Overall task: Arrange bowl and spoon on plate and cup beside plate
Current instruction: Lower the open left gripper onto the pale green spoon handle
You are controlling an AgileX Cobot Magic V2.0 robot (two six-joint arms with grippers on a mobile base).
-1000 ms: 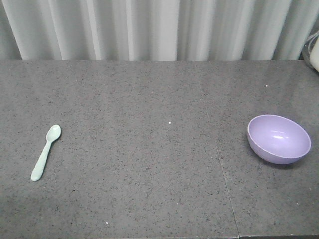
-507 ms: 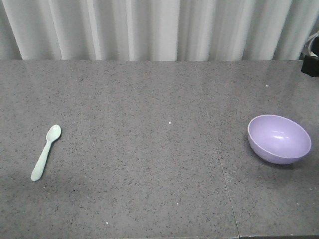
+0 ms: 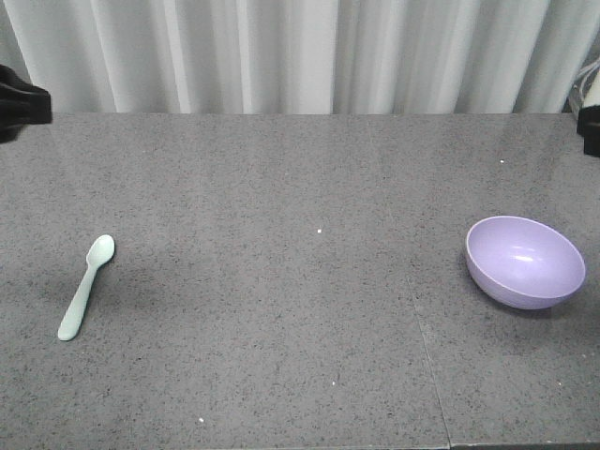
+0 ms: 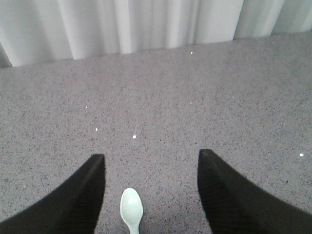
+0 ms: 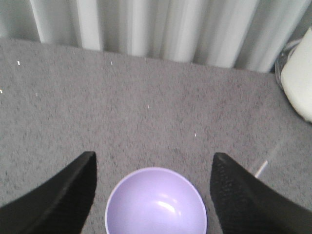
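The left end effector (image 4: 150,156) hovers over the grey counter (image 3: 300,328) with its fingers spread apart, holding nothing. The spoon (image 3: 86,286) lies flat toward 9 o'clock of the counter, scoop pointing to 1 o'clock and handle to 7. In the left wrist view its scoop shows between the two fingers. Well apart from it, toward 3 o'clock, the bowl (image 3: 525,262) sits open side up. The right end effector (image 5: 153,155) is also spread wide and empty, with the bowl framed between its fingers.
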